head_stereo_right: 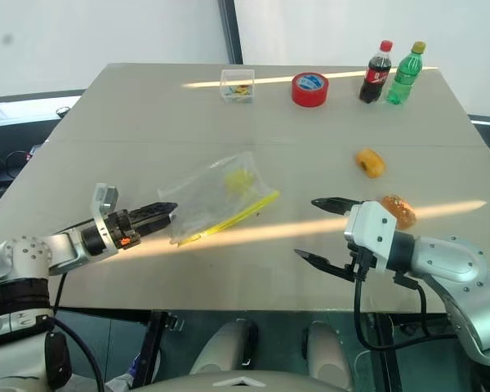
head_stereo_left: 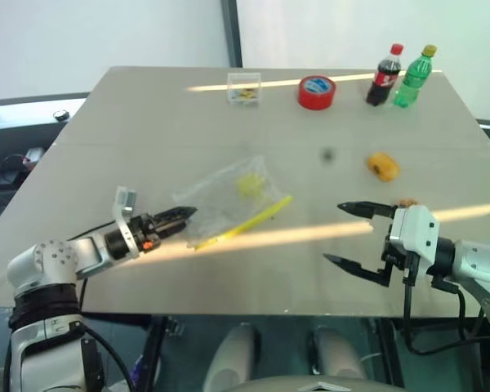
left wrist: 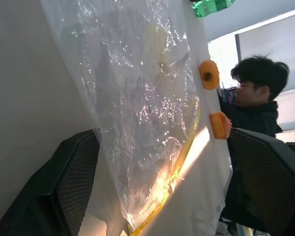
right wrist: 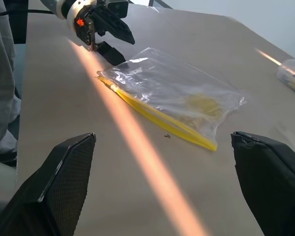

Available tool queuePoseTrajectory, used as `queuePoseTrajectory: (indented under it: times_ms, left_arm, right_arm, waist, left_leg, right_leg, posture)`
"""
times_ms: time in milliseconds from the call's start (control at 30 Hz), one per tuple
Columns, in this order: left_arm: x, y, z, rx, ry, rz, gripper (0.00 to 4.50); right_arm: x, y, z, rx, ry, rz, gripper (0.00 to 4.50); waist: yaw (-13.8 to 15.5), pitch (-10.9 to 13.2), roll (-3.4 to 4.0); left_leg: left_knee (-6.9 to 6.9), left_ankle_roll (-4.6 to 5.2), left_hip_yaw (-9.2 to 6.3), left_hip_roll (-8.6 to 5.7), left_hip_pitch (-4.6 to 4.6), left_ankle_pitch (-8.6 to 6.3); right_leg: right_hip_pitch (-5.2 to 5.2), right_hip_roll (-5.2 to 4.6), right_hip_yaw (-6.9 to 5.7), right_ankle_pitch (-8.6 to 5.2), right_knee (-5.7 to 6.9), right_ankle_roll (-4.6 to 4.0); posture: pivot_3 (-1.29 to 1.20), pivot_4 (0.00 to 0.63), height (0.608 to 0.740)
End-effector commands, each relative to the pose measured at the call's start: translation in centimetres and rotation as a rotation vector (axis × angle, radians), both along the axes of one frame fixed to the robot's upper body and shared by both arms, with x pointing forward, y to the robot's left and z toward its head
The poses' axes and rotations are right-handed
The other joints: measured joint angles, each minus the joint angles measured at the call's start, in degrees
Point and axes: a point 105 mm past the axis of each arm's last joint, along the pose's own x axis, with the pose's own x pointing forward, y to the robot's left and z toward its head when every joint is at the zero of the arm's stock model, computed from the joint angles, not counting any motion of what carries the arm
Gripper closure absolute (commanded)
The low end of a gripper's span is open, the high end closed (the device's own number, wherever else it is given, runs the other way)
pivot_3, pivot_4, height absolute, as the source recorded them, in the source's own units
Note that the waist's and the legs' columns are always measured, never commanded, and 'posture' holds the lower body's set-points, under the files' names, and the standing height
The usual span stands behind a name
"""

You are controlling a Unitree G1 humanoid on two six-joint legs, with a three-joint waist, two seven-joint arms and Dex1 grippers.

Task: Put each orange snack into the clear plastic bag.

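**Bag flat on table, both snacks outside it, both grippers spread**

While no brand text can be read anywhere, colours hint at contents: a dark cola-type bottle (head_stereo_left: pixel 384 75) w/ red cap and red label, and a green bottle (head_stereo_left: pixel 413 77) w/ yellow cap, are seen standing side by side at approx. 1 o'clock on the beige, matte table (head_stereo_left: pixel 147 114). A red tape roll (head_stereo_left: pixel 316 91) w/ a bluish inner mark is placed at 12 o'clock, and a small rigid clear box (head_stereo_left: pixel 244 87) w/ yellow bits inside at 11 o'clock.

The clear plastic bag (head_stereo_left: pixel 229 196) is laid flat near table centre; it is thin, crinkled and glossy, w/ a yellow-green seal strip along its near edge and a yellow printed mark, illegible. The left gripper (head_stereo_left: pixel 173 219) is held at the bag's 9 o'clock corner, fingers parted and nothing grasped; whether the film is touched can't be told.

The orange snacks are seen at 3 o'clock of the bag, well apart from it: one rounded, unwrapped (head_stereo_left: pixel 383 166), the other w/ a reddish patch (head_stereo_right: pixel 398 211) just beyond the right gripper (head_stereo_left: pixel 355 237). That gripper's black, textured fingers are spread wide, empty.
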Motion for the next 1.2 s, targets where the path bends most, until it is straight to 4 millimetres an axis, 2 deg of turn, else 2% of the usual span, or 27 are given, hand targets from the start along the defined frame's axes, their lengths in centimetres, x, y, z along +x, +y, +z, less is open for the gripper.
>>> queuePoseTrajectory:
  times_ms: [33,100,167,233,267,467,600,633,733,833,933,1033,1200]
  left_arm:
    - [-1.3,-1.3,-1.6,-0.071,0.083,-0.079,0.08]
    - [-1.2,-1.3,-1.5,-0.066,0.056,-0.089,0.08]
    - [-0.8,-1.3,-1.6,-0.064,0.048,-0.076,0.47]
    - [-0.4,-1.5,-1.8,-0.050,0.054,-0.069,1.05]
    - [-0.3,-1.6,-1.9,-0.043,0.056,-0.067,1.48]
    - [0.8,-3.9,-3.2,-0.017,0.103,-0.029,1.48]
    - [0.9,-5.6,-3.6,-0.053,0.131,-0.004,1.48]
    - [0.9,-5.9,-3.6,-0.071,0.141,0.002,2.02]
    - [0.7,-6.6,-3.3,-0.109,0.156,0.004,3.12]
    - [0.9,-7.4,-2.4,-0.160,0.162,0.005,4.45]
    - [1.5,-8.2,-0.8,-0.226,0.151,0.011,4.48]
    - [2.2,-9.3,1.3,-0.285,0.116,0.002,4.48]
    - [3.6,-10.9,5.4,-0.380,0.028,0.007,4.48]
  right_arm:
    - [-0.3,0.5,1.0,0.008,-0.052,0.005,0.00]
    - [-0.3,0.5,1.0,0.007,-0.052,0.001,0.00]
    - [-0.2,0.5,1.1,0.009,-0.053,-0.002,0.00]
    - [-0.2,0.6,1.1,0.012,-0.054,-0.005,0.00]
    - [-0.2,0.6,1.2,0.012,-0.055,-0.006,0.00]
    - [-0.1,0.8,1.1,0.017,-0.056,-0.010,0.00]
    - [-0.1,1.1,1.0,0.022,-0.058,-0.009,0.00]
    - [0.0,1.1,1.0,0.023,-0.059,-0.010,0.00]
    - [0.3,1.4,1.0,0.026,-0.072,-0.017,0.00]
    - [0.9,1.7,0.6,-0.003,-0.126,-0.043,0.00]
    - [1.7,2.3,0.1,-0.044,-0.193,-0.076,0.00]
    - [3.2,2.6,-1.5,-0.191,-0.305,-0.126,0.00]
    - [6.2,3.7,-2.7,-0.283,-0.459,-0.220,0.00]
  waist:
    - [-0.16,0.00,0.00]
    - [-0.32,0.00,0.00]
    - [-0.33,0.00,0.00]
    - [-0.32,0.01,-0.01]
    - [-0.32,0.01,-0.02]
    - [0.20,-0.04,0.00]
    - [0.26,-0.13,0.03]
    - [0.28,-0.15,0.06]
    - [0.27,-0.22,0.15]
    - [0.50,-0.33,0.27]
    - [0.83,-0.34,0.26]
    - [1.18,-0.28,0.15]
    - [0.77,-0.01,-0.37]
  left_leg:
    - [0.00,0.00,0.00,0.00,-0.01,0.00]
    - [-0.01,0.00,-0.01,0.00,-0.02,0.00]
    - [-0.01,0.00,-0.01,0.00,-0.03,0.00]
    - [-0.01,0.00,-0.01,0.01,-0.03,0.00]
    - [-0.01,0.00,-0.02,0.00,-0.03,0.00]
    - [0.03,0.01,-0.09,-0.03,-0.03,0.00]
    - [0.07,0.01,-0.11,-0.04,-0.02,0.00]
    - [0.08,0.01,-0.11,-0.05,-0.02,0.00]
    - [0.08,0.01,-0.12,-0.07,-0.03,0.00]
    - [0.08,0.01,-0.15,-0.14,-0.02,0.01]
    - [0.12,0.00,-0.17,-0.18,-0.01,0.01]
    - [0.21,-0.01,-0.29,-0.25,-0.07,0.02]
    - [0.25,-0.35,-0.44,-0.25,-0.33,0.21]
  right_leg:
    - [-0.01,0.00,0.00,0.00,0.00,0.00]
    - [-0.01,0.00,0.00,0.00,-0.02,0.00]
    - [-0.01,0.00,0.00,0.00,-0.04,0.00]
    - [-0.01,-0.01,0.00,0.00,-0.04,0.00]
    - [-0.01,-0.01,-0.01,0.00,-0.04,0.00]
    - [0.02,-0.05,-0.07,0.00,-0.01,0.01]
    - [0.06,-0.07,-0.10,0.01,0.00,0.02]
    - [0.05,-0.08,-0.10,0.01,0.00,0.02]
    - [0.05,-0.08,-0.11,0.01,-0.01,0.03]
    - [0.06,-0.10,-0.14,0.00,0.00,0.04]
    - [0.07,-0.09,-0.17,0.00,0.02,0.05]
    - [0.05,-0.11,-0.29,0.01,0.00,0.09]
    - [-0.06,-0.12,-0.44,0.03,-0.01,0.10]
  posture:
    - [0.00,0.150,0.740]
    - [0.00,0.150,0.740]
    - [0.00,0.150,0.740]
    - [0.00,0.150,0.740]
    - [0.00,0.150,0.740]
    - [0.00,0.150,0.740]
    - [0.00,0.150,0.740]
    - [0.00,0.150,0.740]
    - [0.00,0.150,0.740]
    - [0.00,0.150,0.740]
    - [0.00,0.150,0.740]
    - [0.00,0.150,0.740]
    - [0.00,0.150,0.740]
